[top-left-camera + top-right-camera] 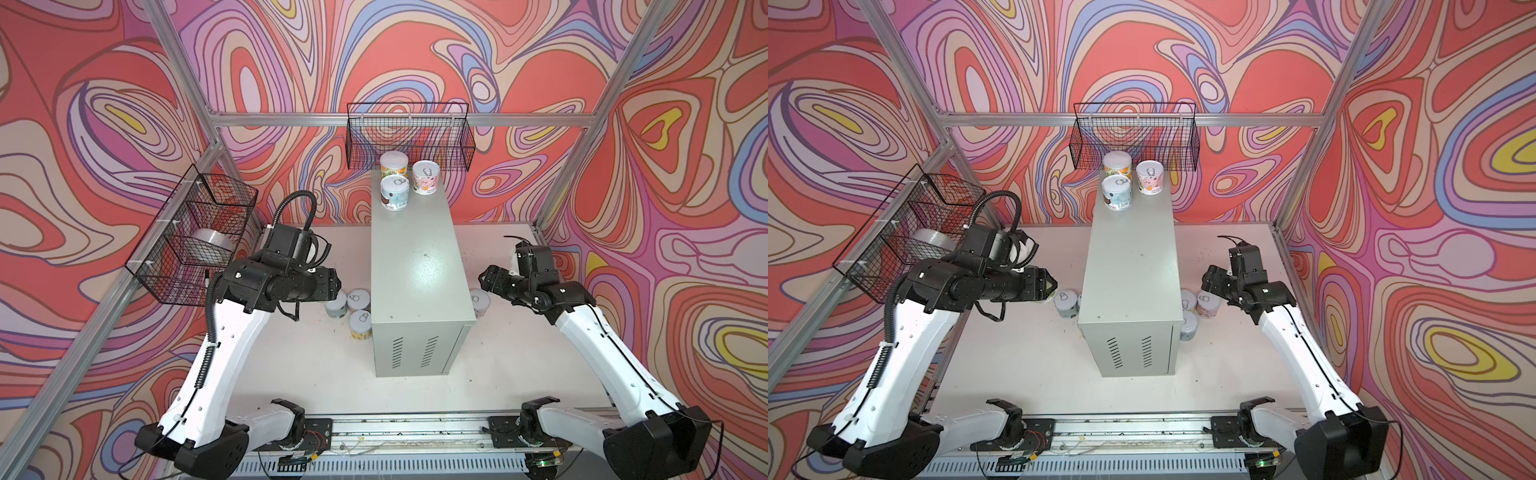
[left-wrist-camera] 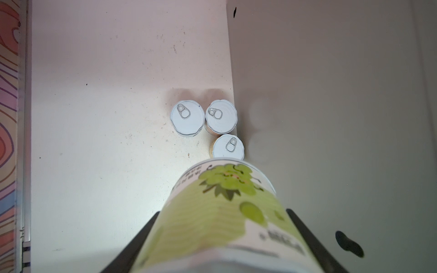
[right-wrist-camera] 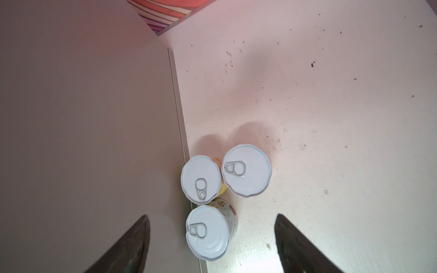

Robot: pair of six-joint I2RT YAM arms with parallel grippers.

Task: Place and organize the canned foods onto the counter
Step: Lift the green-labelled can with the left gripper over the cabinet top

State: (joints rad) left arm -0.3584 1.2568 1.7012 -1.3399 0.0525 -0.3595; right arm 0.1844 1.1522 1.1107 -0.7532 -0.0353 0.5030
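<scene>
Can [image 2: 227,189] w/ green label sits clamped in L gripper [image 2: 222,212].

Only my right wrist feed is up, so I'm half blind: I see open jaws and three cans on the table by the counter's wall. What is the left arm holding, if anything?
Observer: The left gripper is shut on a green-label can, to the left of the counter.
Operator: Anything on top of the counter?
Observer: Three cans stand upright, grouped at its far end.
Operator: Any more on the left side?
Observer: Three more cans stand on the tabletop beside the counter's left wall.
</scene>
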